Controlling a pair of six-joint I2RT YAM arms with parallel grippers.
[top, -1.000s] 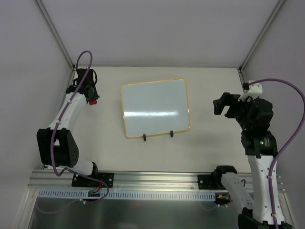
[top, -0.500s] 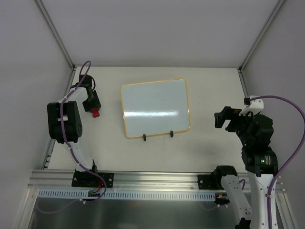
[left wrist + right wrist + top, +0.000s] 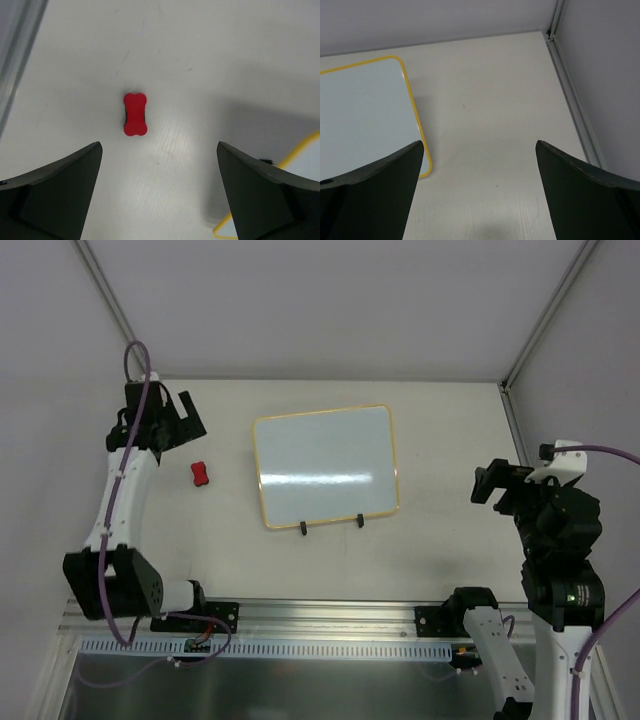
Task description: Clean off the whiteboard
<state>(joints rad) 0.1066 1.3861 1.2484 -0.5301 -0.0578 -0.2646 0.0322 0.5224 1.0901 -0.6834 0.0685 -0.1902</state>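
Note:
The whiteboard (image 3: 325, 465) lies flat in the middle of the table, yellow-framed, with two black feet on its near edge and no writing showing. A small red block (image 3: 200, 474) lies on the table left of it, touching nothing. My left gripper (image 3: 189, 418) hovers open behind and left of the block. In the left wrist view the block (image 3: 135, 114) sits ahead of the open gripper (image 3: 159, 146), and a whiteboard corner (image 3: 312, 155) shows at the right. My right gripper (image 3: 487, 483) is open and empty, right of the board. The board's edge (image 3: 365, 115) lies left of the right gripper (image 3: 480, 145).
White enclosure walls close in the table on the left, back and right. A metal strip (image 3: 570, 95) runs along the right wall's foot. An aluminium rail (image 3: 320, 615) carrying both arm bases spans the near edge.
My left gripper opened and let go of the red block, which now lies on the table, then rose. My right arm pulled back rightward and nearer.

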